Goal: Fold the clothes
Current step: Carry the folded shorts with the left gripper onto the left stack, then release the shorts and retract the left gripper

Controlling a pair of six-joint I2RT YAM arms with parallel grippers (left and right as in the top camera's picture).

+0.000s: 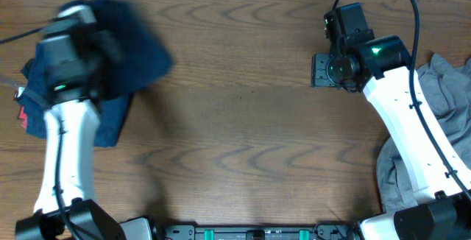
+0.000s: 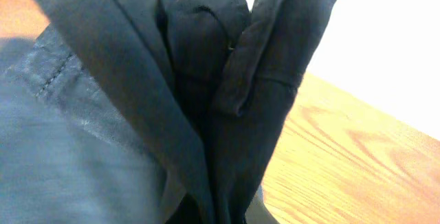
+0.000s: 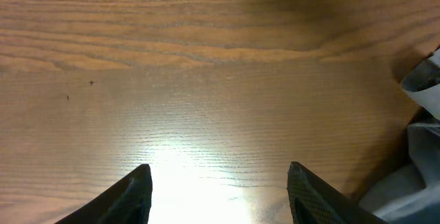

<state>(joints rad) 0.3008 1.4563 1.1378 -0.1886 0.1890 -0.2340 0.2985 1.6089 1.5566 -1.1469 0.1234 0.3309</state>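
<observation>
The dark navy shorts [image 1: 121, 45] lie at the far left of the table, partly under my left arm, with a red-and-white label [image 1: 22, 113] at their left edge. My left gripper [image 1: 73, 20] is shut on a bunch of the navy fabric, which fills the left wrist view [image 2: 206, 80] in upright folds and hides the fingers. The lifted part looks blurred from above. My right gripper [image 1: 322, 71] is open and empty over bare wood at the back right; its two finger tips show in the right wrist view [image 3: 216, 172].
A pile of grey clothes [image 1: 441, 100] lies along the right edge under and beside my right arm, and shows at the right of the right wrist view [image 3: 419, 141]. The wooden table [image 1: 243, 137] stretches between the arms.
</observation>
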